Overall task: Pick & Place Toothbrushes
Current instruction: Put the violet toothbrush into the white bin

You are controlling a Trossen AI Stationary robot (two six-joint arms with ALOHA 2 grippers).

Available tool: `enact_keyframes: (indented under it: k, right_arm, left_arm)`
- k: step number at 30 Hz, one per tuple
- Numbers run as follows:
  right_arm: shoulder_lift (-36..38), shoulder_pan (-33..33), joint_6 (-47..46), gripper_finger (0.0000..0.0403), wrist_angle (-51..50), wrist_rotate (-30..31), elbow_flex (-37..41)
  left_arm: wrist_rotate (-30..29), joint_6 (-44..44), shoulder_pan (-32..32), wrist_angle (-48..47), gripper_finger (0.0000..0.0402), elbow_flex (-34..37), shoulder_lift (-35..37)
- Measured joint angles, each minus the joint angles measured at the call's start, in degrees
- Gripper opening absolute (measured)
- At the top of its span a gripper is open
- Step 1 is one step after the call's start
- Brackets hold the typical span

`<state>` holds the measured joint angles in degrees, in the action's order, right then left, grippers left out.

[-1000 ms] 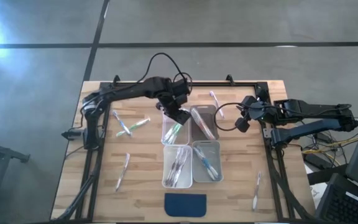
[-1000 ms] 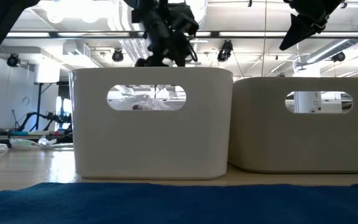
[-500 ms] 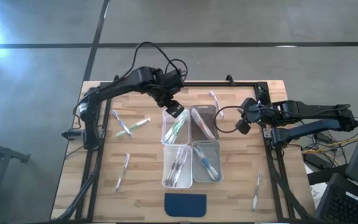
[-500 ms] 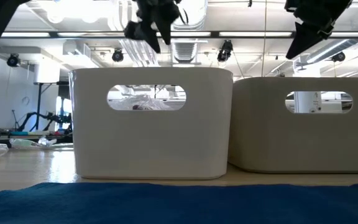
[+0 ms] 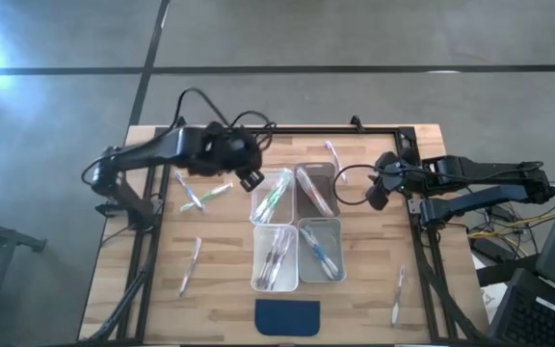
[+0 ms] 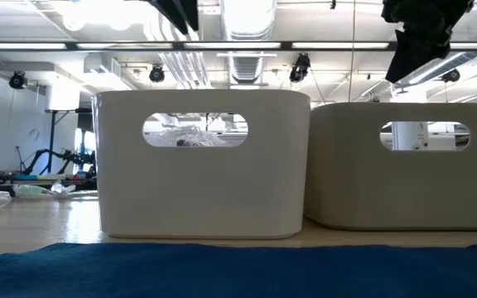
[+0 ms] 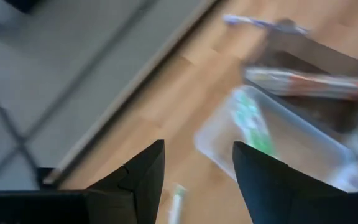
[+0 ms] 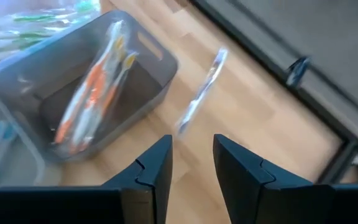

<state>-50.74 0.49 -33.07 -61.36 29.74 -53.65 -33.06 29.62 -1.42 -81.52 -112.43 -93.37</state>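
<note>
- No brand, label or writing readable anywhere, far as I can see.
- Left tool (image 5: 250, 177) sits over the worktop (image 5: 220, 289) just beside the bins (image 5: 295, 226), fingers apart, carrying nothing.
- Right tool (image 5: 375, 191) hangs near the bins' other side, fingers slightly apart, empty.
- Toothbrushes (image 5: 276, 255) lie in the bins; loose ones are scattered on the worktop.

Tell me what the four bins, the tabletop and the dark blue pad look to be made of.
The four bins: likely plastic, the front two opaque, since no toothbrushes show through their walls. The tabletop: wood, pale matte planks with visible seams. The dark blue pad: probably soft fabric or foam; its surface looks dull and fuzzy in the low view.
</note>
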Motion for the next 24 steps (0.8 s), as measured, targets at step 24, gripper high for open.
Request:
enact_keyframes:
  k: [24]
  right_arm:
    - [-11.34,17.08,-37.92,0.0013,-20.09,-23.21,-0.73]
  left_arm:
    - [-14.1,8.94,7.81,33.77,0.0193,51.55,15.2]
